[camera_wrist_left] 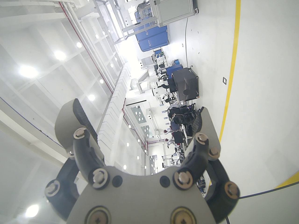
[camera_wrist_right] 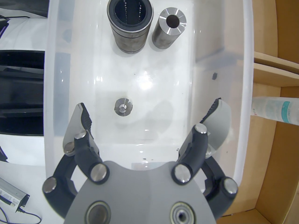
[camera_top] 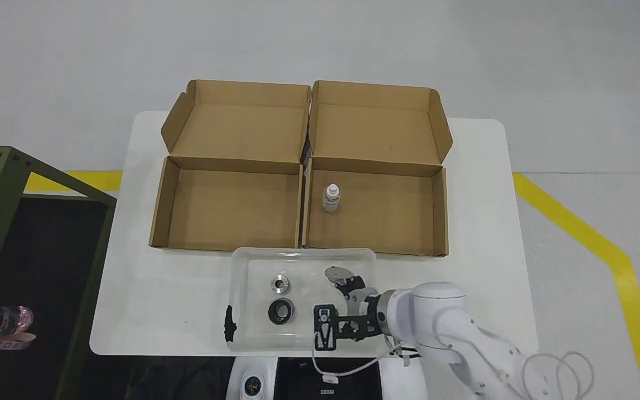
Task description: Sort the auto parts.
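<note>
Sorted: bottle in far-right cardboard box. Remaining in near-edge bin: linear bearing, steel sleeve, small pin. Right gripper spread, unladen.

Large industrial hall, robot lab or factory floor. Far beyond left gripper: high ceiling with rows of round lights, red pipe, metal-framed enclosure, blue cabinets, benches crowded with equipment. Pale smooth floor with yellow line. White table under right gripper, cardboard boxes beyond it. Olive metal frame off table's edge, well apart from right gripper.
</note>
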Motion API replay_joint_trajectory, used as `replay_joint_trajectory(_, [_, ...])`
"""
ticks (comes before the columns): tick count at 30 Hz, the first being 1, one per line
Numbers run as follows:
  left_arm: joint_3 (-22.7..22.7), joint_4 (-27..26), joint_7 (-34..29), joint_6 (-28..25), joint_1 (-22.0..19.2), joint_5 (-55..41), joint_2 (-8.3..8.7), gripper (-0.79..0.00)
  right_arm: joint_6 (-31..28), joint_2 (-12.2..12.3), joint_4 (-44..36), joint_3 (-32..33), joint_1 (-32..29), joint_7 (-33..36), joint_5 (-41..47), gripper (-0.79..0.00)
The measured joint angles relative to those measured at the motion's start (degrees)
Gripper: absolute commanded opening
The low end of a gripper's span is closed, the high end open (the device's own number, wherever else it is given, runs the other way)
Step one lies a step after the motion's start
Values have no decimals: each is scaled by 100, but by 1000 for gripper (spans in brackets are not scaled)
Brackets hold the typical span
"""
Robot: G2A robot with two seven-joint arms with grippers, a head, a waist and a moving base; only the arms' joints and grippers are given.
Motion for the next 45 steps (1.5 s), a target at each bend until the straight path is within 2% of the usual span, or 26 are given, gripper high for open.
replay_joint_trajectory(14, [0,0,0,0,0,0,0,0,44,-64,398,-362,323,274,109,-194])
replay_joint_trajectory(18, [0,0,0,0,0,0,0,0,44,-75,465,-447,372,345,140,-326])
replay_joint_trajectory(21, [0,0,0,0,0,0,0,0,27,-81,517,-497,404,376,205,-394])
replay_joint_trajectory(25, [0,0,0,0,0,0,0,0,12,-85,551,-543,452,445,265,-416])
replay_joint_trajectory(27, [0,0,0,0,0,0,0,0,4,-86,573,-563,475,483,293,-453])
replay_joint_trajectory(32, [0,0,0,0,0,0,0,0,2,-84,594,-597,519,549,368,-646])
replay_joint_trajectory(33, [0,0,0,0,0,0,0,0,1,-83,594,-603,525,559,383,-733])
replay_joint_trajectory(34, [0,0,0,0,0,0,0,0,-7,-82,594,-608,529,558,411,-773])
replay_joint_trajectory(45, [0,0,0,0,0,0,0,0,12,-45,392,-485,590,421,685,-785])
